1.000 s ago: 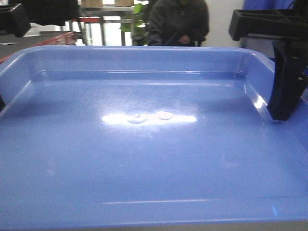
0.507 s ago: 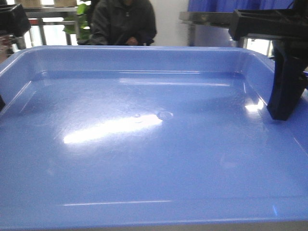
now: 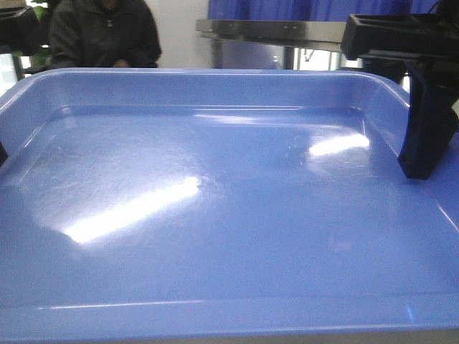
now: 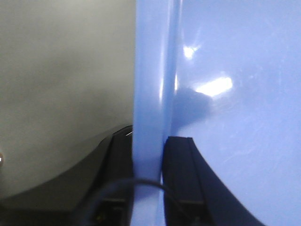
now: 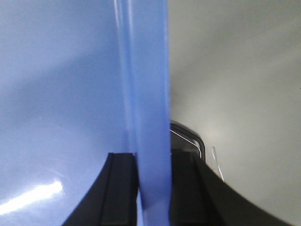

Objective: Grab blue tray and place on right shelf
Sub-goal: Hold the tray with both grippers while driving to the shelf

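Observation:
The blue tray (image 3: 215,215) fills the front view, held level between both grippers. My left gripper (image 4: 149,143) is shut on the tray's left wall (image 4: 150,84), with one finger inside and one outside. My right gripper (image 5: 153,157) is shut on the tray's right wall (image 5: 146,70) in the same way. Its inner finger (image 3: 424,136) shows in the front view, reaching down inside the tray's right side. Beyond the tray's far rim, at the upper right, the stainless-steel rail of the right shelf (image 3: 287,30) runs across the view.
A person in a dark jacket (image 3: 104,36) sits behind the tray at the upper left. Blue shapes (image 3: 315,8) stand above the steel rail. Pale grey floor (image 4: 61,70) shows below the tray in both wrist views.
The background has slid left: the person went from centre to far left, and the steel shelf came into view at upper right. The tray and both grippers keep their places in the view.

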Available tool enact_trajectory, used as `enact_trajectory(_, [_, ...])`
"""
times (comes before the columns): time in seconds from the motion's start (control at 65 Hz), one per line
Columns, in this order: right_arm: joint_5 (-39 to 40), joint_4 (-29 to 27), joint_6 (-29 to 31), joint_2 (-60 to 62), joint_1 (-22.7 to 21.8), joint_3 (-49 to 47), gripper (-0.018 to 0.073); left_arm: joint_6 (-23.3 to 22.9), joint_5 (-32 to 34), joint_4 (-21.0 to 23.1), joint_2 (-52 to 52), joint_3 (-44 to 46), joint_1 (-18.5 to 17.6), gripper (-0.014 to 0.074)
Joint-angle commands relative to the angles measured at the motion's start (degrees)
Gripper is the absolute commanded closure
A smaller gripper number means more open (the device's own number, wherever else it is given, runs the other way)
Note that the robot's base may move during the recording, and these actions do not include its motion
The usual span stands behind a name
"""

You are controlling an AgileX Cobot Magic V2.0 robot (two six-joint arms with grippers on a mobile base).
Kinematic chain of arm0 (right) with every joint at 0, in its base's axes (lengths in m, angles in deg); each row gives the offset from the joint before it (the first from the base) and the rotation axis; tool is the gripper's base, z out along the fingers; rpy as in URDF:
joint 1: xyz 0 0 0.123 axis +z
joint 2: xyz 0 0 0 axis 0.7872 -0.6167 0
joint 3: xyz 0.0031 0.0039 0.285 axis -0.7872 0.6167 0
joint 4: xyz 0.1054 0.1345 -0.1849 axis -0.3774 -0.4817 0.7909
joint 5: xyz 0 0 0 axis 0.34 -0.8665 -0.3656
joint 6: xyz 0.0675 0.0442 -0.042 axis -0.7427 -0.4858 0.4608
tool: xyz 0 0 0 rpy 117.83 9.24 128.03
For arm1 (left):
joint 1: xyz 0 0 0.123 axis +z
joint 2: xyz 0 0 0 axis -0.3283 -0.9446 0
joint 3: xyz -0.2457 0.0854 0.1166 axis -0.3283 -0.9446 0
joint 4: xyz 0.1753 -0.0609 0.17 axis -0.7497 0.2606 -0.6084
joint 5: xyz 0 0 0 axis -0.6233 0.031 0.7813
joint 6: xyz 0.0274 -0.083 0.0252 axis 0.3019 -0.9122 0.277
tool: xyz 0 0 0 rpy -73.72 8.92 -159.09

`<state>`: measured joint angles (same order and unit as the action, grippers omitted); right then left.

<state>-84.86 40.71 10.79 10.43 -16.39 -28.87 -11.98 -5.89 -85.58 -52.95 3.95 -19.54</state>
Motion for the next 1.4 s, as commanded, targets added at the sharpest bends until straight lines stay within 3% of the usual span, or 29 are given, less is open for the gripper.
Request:
enact_trajectory(0.0, [1.49,1.44,-0.44,1.46,-0.14,-1.34,0.0316,-0.60,1.43,-0.13,1.25,1.60,-0.65,0.0541])
enact_trajectory(1.384, [1.49,1.44,-0.44,1.46,-0.14,-1.34,0.0316,-0.60,1.43,-0.13,1.25,1.60,-0.65,0.0541])
